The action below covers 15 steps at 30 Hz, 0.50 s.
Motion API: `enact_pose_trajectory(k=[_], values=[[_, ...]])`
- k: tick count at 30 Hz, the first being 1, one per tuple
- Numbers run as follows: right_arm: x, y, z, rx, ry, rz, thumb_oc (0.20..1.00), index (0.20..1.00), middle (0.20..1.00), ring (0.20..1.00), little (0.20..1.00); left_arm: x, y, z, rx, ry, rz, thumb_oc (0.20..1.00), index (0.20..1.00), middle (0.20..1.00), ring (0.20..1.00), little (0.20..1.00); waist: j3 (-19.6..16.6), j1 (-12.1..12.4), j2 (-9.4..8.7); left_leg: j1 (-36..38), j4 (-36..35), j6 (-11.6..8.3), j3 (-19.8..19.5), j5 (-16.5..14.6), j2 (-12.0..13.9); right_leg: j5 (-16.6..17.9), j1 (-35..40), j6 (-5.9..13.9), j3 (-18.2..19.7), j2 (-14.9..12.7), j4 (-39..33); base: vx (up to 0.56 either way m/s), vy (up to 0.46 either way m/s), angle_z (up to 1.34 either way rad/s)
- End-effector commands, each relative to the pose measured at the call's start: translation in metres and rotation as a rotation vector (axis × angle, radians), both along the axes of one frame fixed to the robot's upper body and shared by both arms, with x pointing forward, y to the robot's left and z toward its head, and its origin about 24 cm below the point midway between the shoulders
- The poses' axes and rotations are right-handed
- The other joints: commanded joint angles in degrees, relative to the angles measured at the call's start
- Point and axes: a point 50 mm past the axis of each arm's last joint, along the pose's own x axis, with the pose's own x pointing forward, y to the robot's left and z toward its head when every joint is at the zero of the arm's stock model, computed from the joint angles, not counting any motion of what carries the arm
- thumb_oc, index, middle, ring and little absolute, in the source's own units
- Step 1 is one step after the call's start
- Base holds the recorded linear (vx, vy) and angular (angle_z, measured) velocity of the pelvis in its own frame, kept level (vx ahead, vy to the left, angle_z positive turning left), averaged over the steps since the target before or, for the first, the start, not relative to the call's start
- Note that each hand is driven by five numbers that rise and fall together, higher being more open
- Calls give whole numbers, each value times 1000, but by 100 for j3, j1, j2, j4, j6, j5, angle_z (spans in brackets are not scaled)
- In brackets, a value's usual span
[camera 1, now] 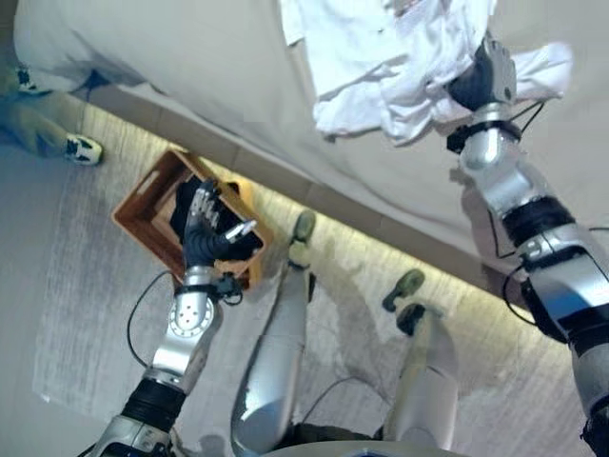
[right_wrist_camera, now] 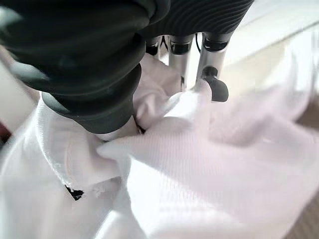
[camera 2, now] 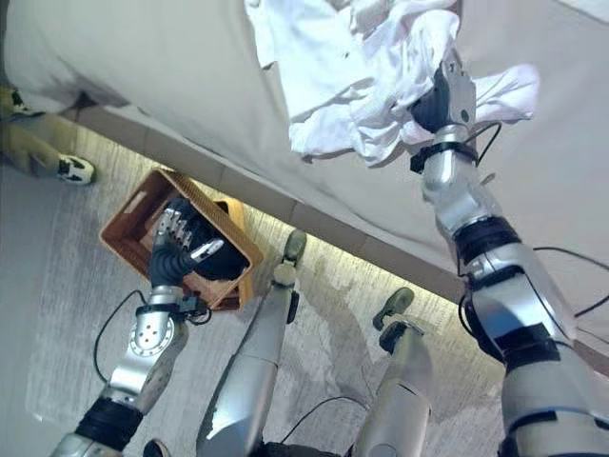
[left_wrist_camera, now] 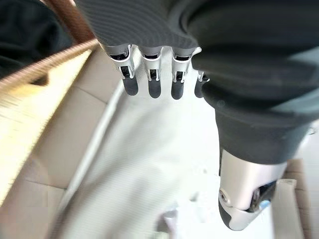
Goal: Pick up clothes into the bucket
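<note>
A crumpled white garment [camera 1: 381,57] lies on the pale bed [camera 1: 190,76] at the top. My right hand [camera 1: 485,76] rests on its right side; in the right wrist view its fingers [right_wrist_camera: 215,84] curl into the bunched white cloth [right_wrist_camera: 209,164]. A brown slatted crate [camera 1: 143,205] stands on the floor by the bed's edge, with dark clothing [camera 1: 183,205] inside. My left hand [camera 1: 205,228] hovers over the crate's near side, open, its fingers [left_wrist_camera: 152,79] straight and holding nothing.
A person's leg and white shoe [camera 1: 84,148] stand at the far left beside the bed. A pale rug [camera 1: 86,314] covers the floor under the crate. The bed's lit lower edge [camera 1: 362,224] runs diagonally across the middle.
</note>
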Motion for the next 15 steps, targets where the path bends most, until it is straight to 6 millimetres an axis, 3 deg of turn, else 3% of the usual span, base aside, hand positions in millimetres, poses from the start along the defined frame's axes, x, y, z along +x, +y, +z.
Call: enact_pose_trajectory(k=[1, 2, 8, 11, 15], values=[[-14, -12, 20, 124, -145, 53, 200, 200, 200, 200, 200, 0, 3, 6, -16, -45, 28, 1000, 1000, 1000, 1000, 1000, -59, -10, -170, 224, -168, -22, 351, -67, 164, 358, 681, 243, 109, 73, -482, -47, -3, -24], [-23, -16, 6, 225, -157, 104, 200, 200, 200, 200, 200, 2, 4, 2, -18, -29, 34, 1000, 1000, 1000, 1000, 1000, -59, -95, -253, 593, -292, -28, 390, -74, 245, 434, 1071, 272, 91, 103, -714, 14, -26, -22], [-45, -27, -19, 362, -157, 226, 200, 200, 200, 200, 200, 5, 9, -8, 80, 25, 27, 1000, 1000, 1000, 1000, 1000, -59, -241, -402, 1635, -640, -60, 472, -74, 414, 590, 2138, 327, 79, 206, -1308, 48, -46, -18], [-54, -26, -15, 383, -161, 334, 200, 200, 200, 200, 200, 9, 14, -11, 199, 54, 29, 1000, 1000, 1000, 1000, 1000, -93, -346, -489, 2195, -947, -51, 527, -25, 503, 698, 2603, 338, 182, 319, -1674, 66, -35, -25], [-70, -16, -15, 435, -110, 568, 200, 200, 200, 200, 200, 12, 21, -10, 266, 61, 27, 1000, 1000, 1000, 1000, 1000, -569, -581, -606, 2825, -1385, -116, 636, 40, 679, 866, 3099, 351, 256, 512, -2292, 81, -42, -23]])
